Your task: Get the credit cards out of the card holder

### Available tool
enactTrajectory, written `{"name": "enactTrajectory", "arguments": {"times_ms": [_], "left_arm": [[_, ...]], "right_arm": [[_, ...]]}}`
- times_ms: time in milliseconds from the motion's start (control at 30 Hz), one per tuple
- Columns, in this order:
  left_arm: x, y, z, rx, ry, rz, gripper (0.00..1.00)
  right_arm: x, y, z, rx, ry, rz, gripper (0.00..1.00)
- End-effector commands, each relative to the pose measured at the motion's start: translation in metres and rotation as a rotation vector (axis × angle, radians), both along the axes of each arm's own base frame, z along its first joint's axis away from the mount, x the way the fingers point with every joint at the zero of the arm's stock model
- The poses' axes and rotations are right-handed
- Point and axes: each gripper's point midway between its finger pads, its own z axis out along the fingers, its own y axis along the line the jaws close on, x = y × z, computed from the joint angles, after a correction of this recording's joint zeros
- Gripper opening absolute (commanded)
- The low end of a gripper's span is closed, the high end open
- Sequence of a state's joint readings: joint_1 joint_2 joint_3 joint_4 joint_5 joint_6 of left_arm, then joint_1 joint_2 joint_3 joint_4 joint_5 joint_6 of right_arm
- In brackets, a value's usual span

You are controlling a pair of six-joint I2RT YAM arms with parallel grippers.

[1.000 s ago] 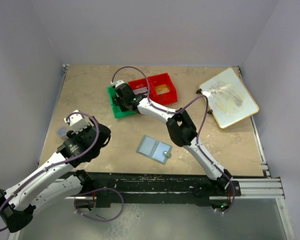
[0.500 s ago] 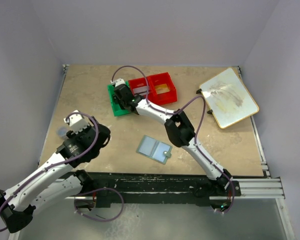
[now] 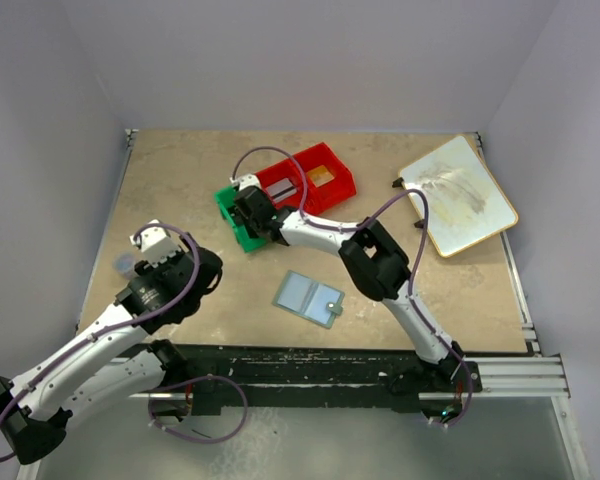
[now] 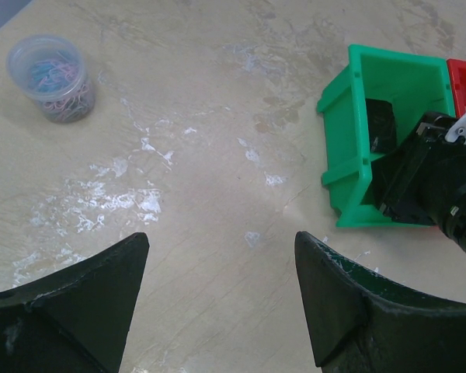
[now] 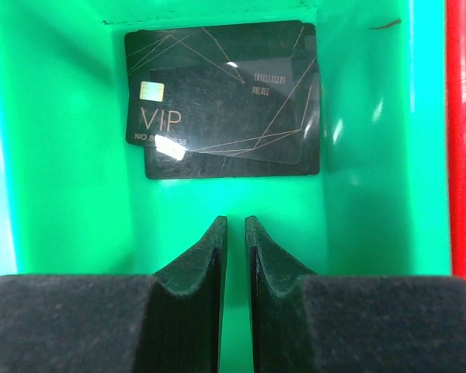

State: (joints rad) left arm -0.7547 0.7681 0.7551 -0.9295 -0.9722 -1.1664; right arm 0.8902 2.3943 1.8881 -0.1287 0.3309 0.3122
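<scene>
While the right claw (image 5: 235,225) hangs closed in the green bin (image 5: 54,194), 2 dark credit cards (image 5: 225,109) lie stacked inside.

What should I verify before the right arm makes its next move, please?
1. Cards in the green bin: ok, two dark cards lie flat on its floor.
2. Right fingers empty: ok, almost shut, nothing between them, short of the cards.
3. Card holder emptied: cannot tell; it lies open on the table, but its pockets are too small to read.
4. Left fingers out of the way: ok, open, over bare table, apart from the bin.
</scene>
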Motion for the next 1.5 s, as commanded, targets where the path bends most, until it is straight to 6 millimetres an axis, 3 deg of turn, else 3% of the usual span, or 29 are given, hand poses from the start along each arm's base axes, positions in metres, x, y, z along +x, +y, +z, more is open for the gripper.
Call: {"name": "enactTrajectory", "arguments": {"times_ms": [0, 133, 267, 600, 733, 967, 1200, 1367, 1467], "left_arm": [[0.003, -0.001, 0.009, -0.010, -0.026, 0.005, 0.74], [0.003, 0.000, 0.008, -0.008, -0.028, 0.005, 0.74], [0.003, -0.001, 0.009, -0.007, -0.027, 0.000, 0.74], [0.002, 0.000, 0.010, -0.014, -0.026, -0.002, 0.74], [0.003, -0.001, 0.009, -0.010, -0.021, -0.007, 0.74], [0.004, -0.003, 0.007, -0.009, -0.015, -0.013, 0.74], [0.004, -0.005, 0.007, -0.006, -0.007, -0.023, 0.74], [0.005, -0.008, 0.006, -0.016, -0.007, -0.029, 0.74], [0.007, -0.013, 0.004, -0.023, -0.001, -0.046, 0.74]], "right_arm": [[-0.046, -0.003, -0.015, -0.026, 0.111, 0.006, 0.18], [-0.051, 0.005, -0.003, 0.023, 0.127, 0.020, 0.18], [-0.035, 0.014, 0.009, 0.028, 0.094, 0.036, 0.19], [-0.013, 0.033, -0.006, 0.089, 0.121, 0.065, 0.21], [-0.009, 0.034, 0.004, 0.126, 0.121, 0.070, 0.22], [0.007, 0.039, 0.056, 0.198, 0.057, 0.115, 0.26], [0.010, 0.034, 0.088, 0.199, 0.016, 0.124, 0.28], [0.002, 0.018, 0.135, 0.238, -0.052, 0.116, 0.29], [-0.004, 0.003, 0.180, 0.280, -0.124, 0.102, 0.29]]}}
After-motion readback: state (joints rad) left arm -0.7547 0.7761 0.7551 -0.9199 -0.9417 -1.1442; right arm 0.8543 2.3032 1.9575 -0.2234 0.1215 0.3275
